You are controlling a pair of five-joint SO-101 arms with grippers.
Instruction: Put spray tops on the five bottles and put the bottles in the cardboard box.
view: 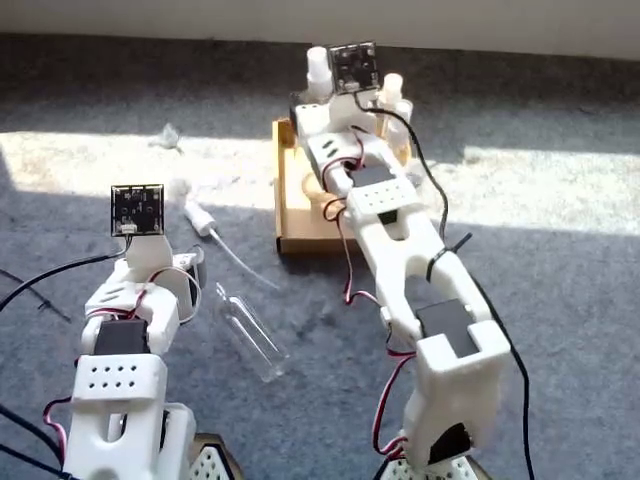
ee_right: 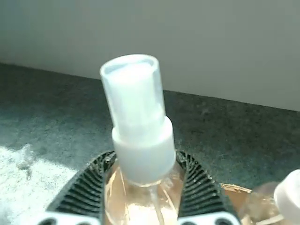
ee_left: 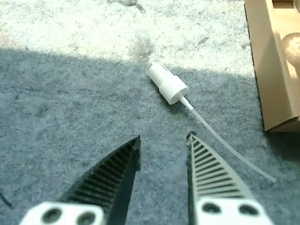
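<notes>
A sunlit band (view: 560, 190) crosses the grey carpeted tabletop (view: 560, 300); a pale wall (ee_right: 211, 42) stands behind. The left gripper (ee_left: 161, 140) hangs parted near a loose spray top (ee_left: 167, 84). The right gripper (ee_right: 145, 159) clamps a capped bottle (ee_right: 136, 201) over the cardboard box (view: 290, 215).

Grey carpet (view: 560, 300) (sunlit band across); small crumpled scrap (view: 166, 134) on it.
</notes>
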